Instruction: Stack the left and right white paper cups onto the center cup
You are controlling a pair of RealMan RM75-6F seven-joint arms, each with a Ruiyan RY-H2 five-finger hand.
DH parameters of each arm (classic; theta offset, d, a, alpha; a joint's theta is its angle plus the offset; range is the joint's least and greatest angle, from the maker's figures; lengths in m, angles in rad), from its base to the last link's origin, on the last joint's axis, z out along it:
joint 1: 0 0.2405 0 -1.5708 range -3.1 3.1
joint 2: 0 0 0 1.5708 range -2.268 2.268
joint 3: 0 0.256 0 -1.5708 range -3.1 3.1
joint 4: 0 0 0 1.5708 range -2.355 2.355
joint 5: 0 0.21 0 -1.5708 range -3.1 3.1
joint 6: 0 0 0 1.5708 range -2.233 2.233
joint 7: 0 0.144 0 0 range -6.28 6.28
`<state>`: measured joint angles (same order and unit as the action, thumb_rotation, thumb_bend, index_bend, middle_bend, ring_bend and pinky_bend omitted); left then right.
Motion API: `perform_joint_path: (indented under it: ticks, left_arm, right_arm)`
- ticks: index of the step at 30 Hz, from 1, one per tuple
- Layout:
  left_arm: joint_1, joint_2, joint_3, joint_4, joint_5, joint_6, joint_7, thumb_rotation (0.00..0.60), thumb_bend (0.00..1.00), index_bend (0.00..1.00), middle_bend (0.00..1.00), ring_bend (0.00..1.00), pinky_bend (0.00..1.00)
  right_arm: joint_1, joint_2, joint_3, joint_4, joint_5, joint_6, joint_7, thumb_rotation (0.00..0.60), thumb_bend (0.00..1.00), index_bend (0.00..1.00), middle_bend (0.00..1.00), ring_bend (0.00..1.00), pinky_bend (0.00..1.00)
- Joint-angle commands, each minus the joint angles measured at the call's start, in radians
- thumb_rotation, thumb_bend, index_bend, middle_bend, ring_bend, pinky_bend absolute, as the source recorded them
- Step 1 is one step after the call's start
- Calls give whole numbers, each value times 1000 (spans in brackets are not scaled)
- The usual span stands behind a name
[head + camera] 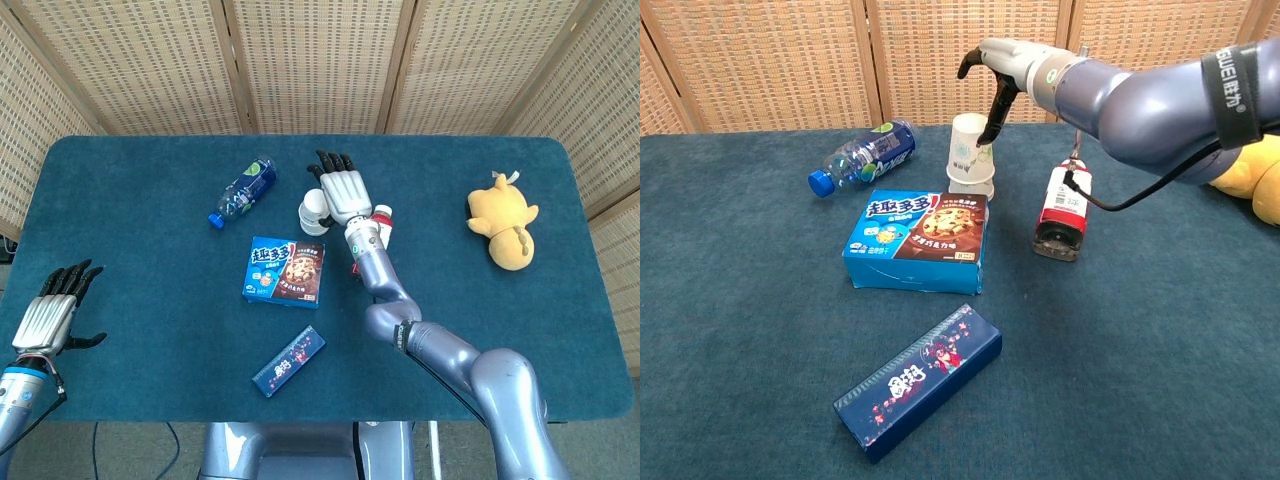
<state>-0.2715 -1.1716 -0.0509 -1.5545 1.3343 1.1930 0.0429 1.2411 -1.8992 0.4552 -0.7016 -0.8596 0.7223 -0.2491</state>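
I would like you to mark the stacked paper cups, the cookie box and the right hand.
stacked paper cups (971,155), chest view, top cup's side.
cookie box (918,235), chest view, lid centre.
right hand (344,188), head view, back of hand.

Yellow plush toy (1260,175): cut off at chest view's right edge.
Cup stack (970,158): base hidden behind the cookie box (918,240).
Cup count: cannot tell.
Bottle labels: too small to read.
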Motion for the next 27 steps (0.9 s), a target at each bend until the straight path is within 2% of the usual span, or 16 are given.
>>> perform_joint_path:
  ticks: [1,4,9,10,13,17,20,23,27]
  left_arm:
    - [0,-1,0,-1,1,2,-1,600,187,86,0,0,0]
    - [1,-2,0,1,3,5,-3,600,187,86,0,0,0]
    - [5,-7,0,6,5,13,-7,600,186,85,0,0,0]
    - [10,-11,-3,6,7,27,-9,600,186,81,0,0,0]
    - [20,-20,-5,4,24,61,-12,600,187,59,0,0,0]
    - [31,-26,-7,2,40,98,-1,600,187,16,0,0,0]
    - [37,-31,-7,3,41,112,10,600,187,0,0,0,0]
    - [46,-36,-10,8,45,134,18,600,187,0,0,0,0]
    - [56,-40,-11,12,52,159,27,600,187,0,0,0,0]
  right_arm:
    - [-12,10,-6,-17,-12,14,0,600,195,191,74,0,88]
    - [-38,32,-16,-60,-30,44,1,600,195,191,74,0,87]
    - [-133,118,-60,-211,-83,134,0,600,195,174,57,0,62]
    - [-214,182,-106,-301,-115,209,-15,600,195,161,37,0,55]
    - [-325,301,-168,-495,-167,302,-30,600,193,99,1,0,41]
    - [-451,426,-246,-680,-194,383,-51,600,181,12,0,0,8]
    - [-554,507,-317,-791,-221,441,-37,600,173,0,0,0,0]
    - [-635,549,-376,-833,-270,501,-9,600,170,0,0,0,0]
    - [-703,561,-423,-831,-323,561,16,600,169,0,0,0,0]
